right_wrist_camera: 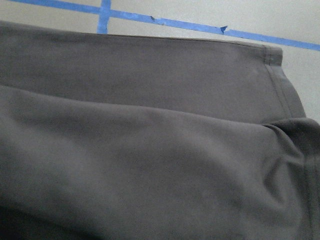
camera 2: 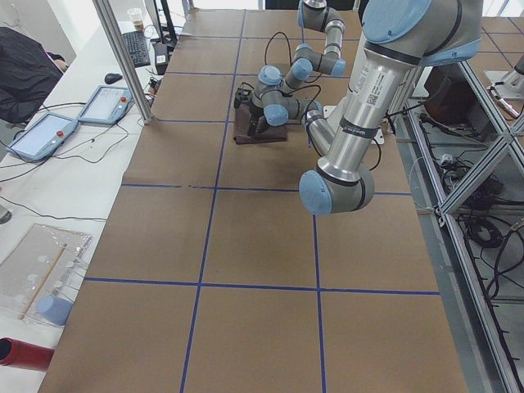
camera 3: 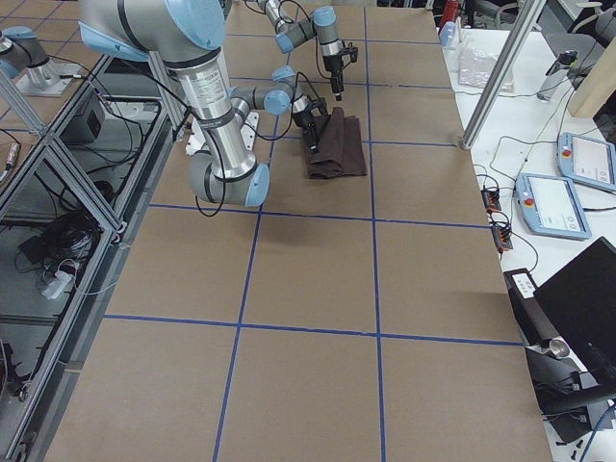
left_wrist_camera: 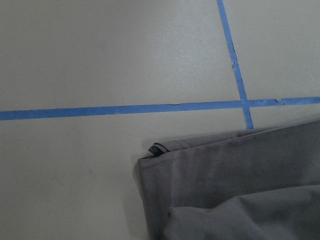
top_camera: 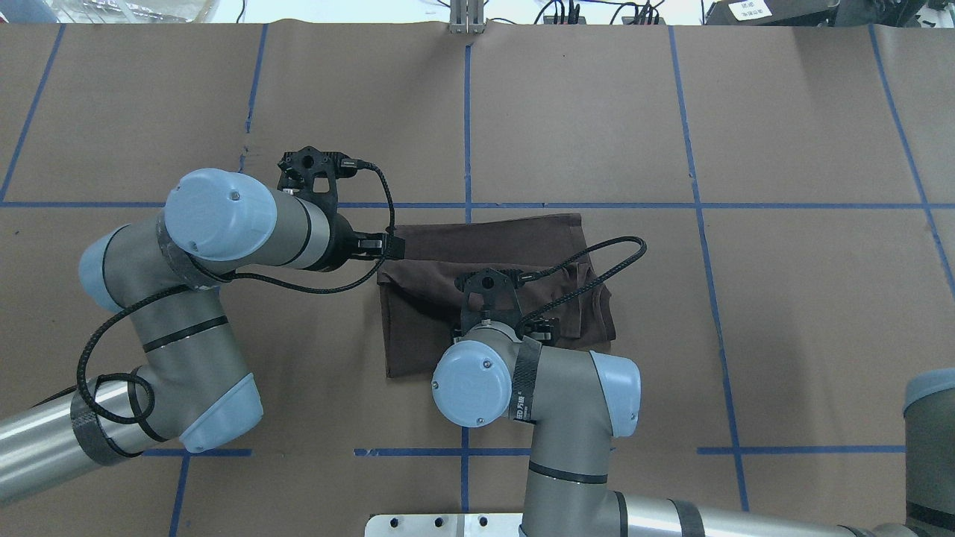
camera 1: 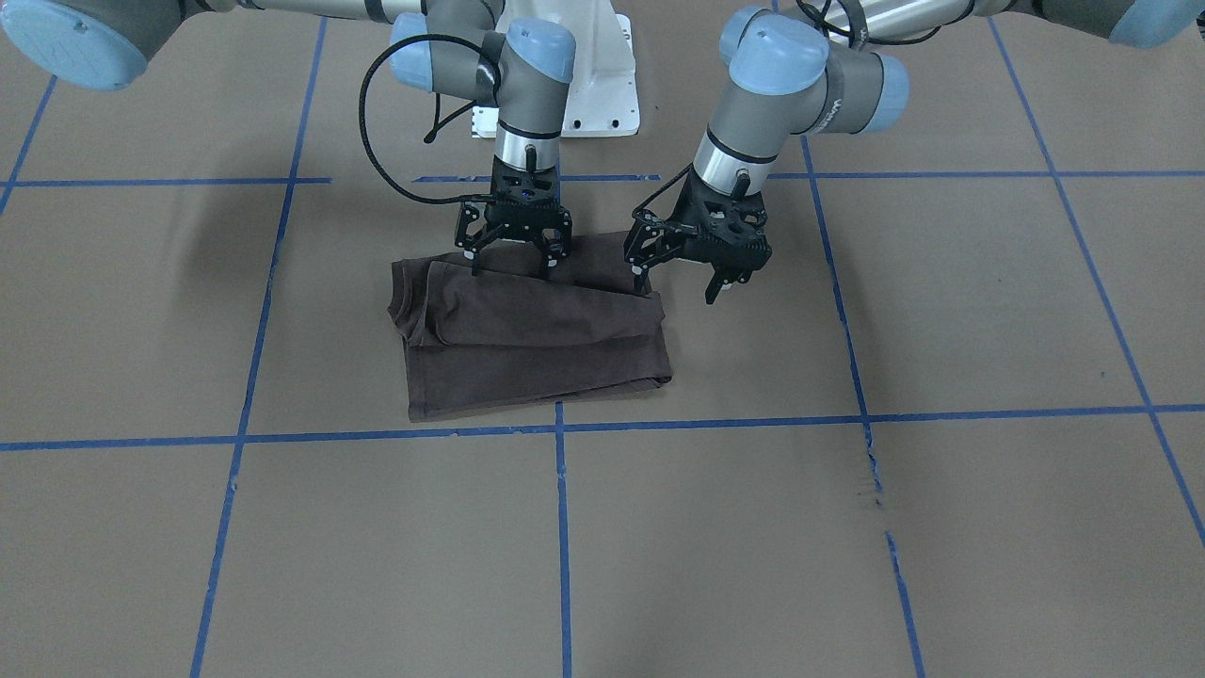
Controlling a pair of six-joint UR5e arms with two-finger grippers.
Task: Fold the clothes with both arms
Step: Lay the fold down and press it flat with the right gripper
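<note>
Jaws on both arms stand spread, gripping nothing: right arm (camera 1: 537, 85) over shirt (camera 1: 537, 344) top edge, left arm (camera 1: 781, 94) by its upper-right corner. Shirt lies folded mid-frame on desk (camera 1: 941, 301). Prob. light, limp, layers slide, so pinch thru all layers at corners.

The brown paper-covered table (top_camera: 783, 313), gridded with blue tape lines (top_camera: 467, 112), carries a folded dark T-shirt (top_camera: 418, 313) near centre and a white pedestal base (top_camera: 440, 524) at 12 o'clock.

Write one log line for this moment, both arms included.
shirt: folded, on table | left fingers: open, empty, by shirt corner | right fingers: open, empty, over shirt edge
</note>
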